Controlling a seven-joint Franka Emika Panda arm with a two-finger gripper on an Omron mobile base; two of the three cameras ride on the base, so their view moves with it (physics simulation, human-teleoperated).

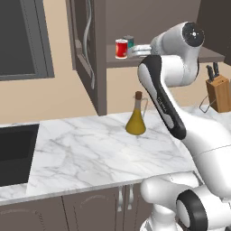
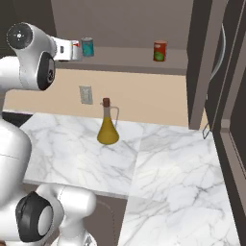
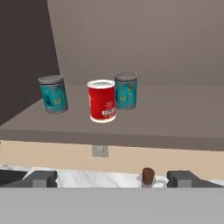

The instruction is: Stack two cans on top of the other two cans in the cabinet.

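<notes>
On the shelf board (image 3: 175, 118) of the dark wall cabinet, the hand view has a red can with a white label (image 3: 102, 100) in the middle. One teal can (image 3: 126, 90) stands just behind it to the right and another teal can (image 3: 53, 94) stands apart to the left, near the side wall. My gripper (image 3: 111, 178) is open and holds nothing, level with the shelf edge and short of the cans. From the left base I see the red can (image 1: 121, 48), a teal can (image 1: 129, 41) and my gripper (image 1: 134, 50) beside them. From the right base, a teal can (image 2: 87, 46) is by my gripper (image 2: 76, 50), and a red can with a green patch (image 2: 160, 51) stands far along the shelf.
The cabinet door (image 1: 85, 45) hangs open with its wavy silver handle (image 1: 88, 27). A yellow oil bottle (image 1: 136, 118) stands on the marble counter (image 1: 90, 153) below the shelf. A knife block (image 1: 218, 90) is at the right and a dark sink (image 1: 13, 153) at the left.
</notes>
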